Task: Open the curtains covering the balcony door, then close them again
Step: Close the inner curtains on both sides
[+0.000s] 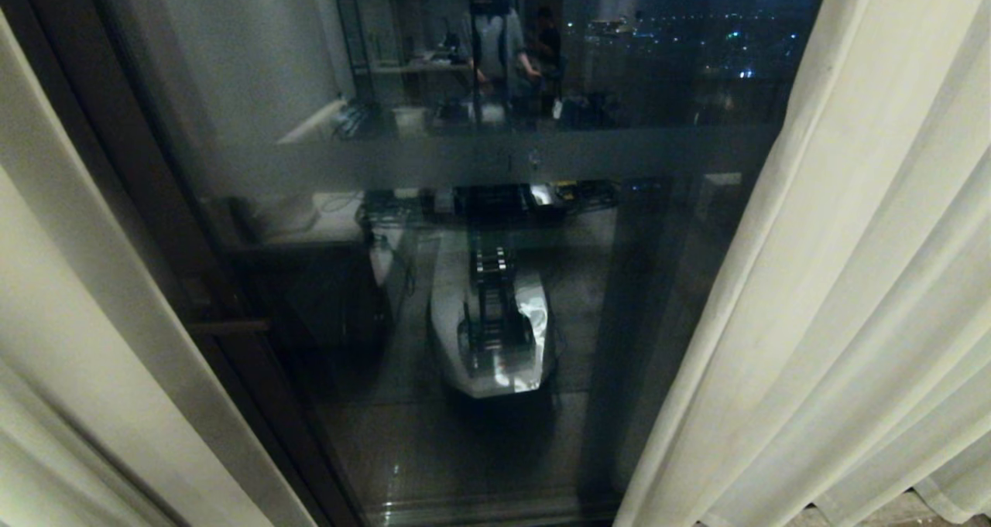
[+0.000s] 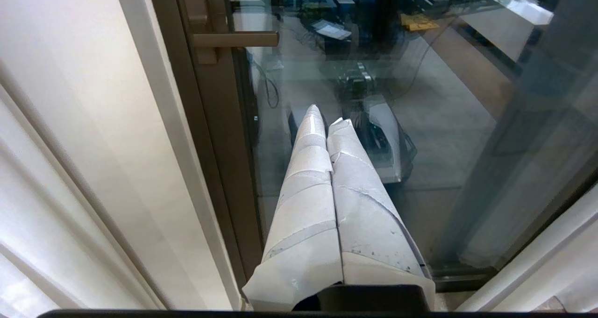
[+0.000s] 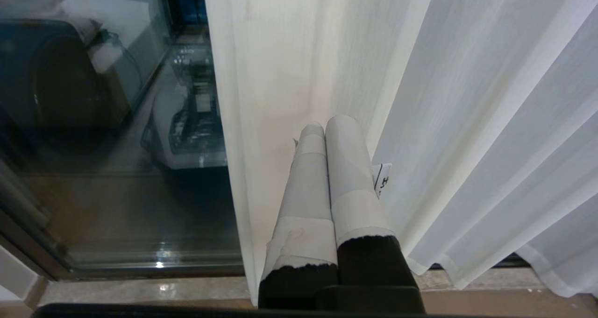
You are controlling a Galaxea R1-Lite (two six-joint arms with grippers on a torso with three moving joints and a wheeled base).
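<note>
Curtains [image 1: 852, 279] hung parted either side of the balcony door [image 1: 480, 295] (glass reflecting the robot). Left wrist view: left gripper [image 2: 327, 115] pressed closed, empty, before the glass. Right wrist view: right gripper [image 3: 327, 124] closed, empty, against a pleat.

The head view was dim and murky, with a greenish cast over the cream pleated fabric curtains [image 1: 852, 279] at three and nine o'clock. The dark-framed glass balcony door [image 1: 480, 279] acted as a mirror: the lit room behind reflected in it, with a bright glare patch near six o'clock and small city lights at one o'clock. Straight edges bowed toward the corners. Both wrist views were far brighter, lit evenly from the room side. There the curtain folds [image 3: 467, 122] carried soft grey shadows, and the reflections in the glass [image 2: 420, 122] looked hazy and blurred.
</note>
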